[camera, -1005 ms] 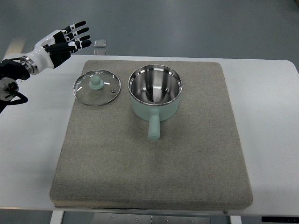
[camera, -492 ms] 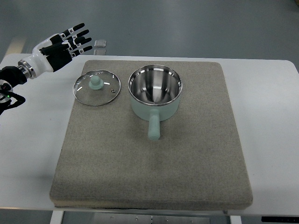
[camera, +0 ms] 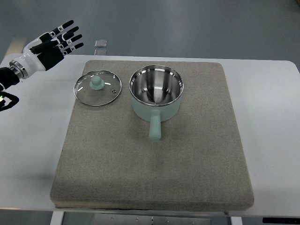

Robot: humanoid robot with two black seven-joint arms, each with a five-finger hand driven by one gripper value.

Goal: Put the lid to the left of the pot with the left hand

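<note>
lid [camera: 97, 87]: glass with metal rim, rigid, breakable, slick; flat on mat, left of pot [camera: 155, 92]
grip: its mint knob [camera: 95, 82]
left robot hand [camera: 51, 42]: fingers spread, empty, far-left

One lid [camera: 97, 87], one pot [camera: 155, 95]

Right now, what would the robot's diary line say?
lid: on mat, left of pot | left hand: open, empty, clear of lid | right hand: unseen
</note>
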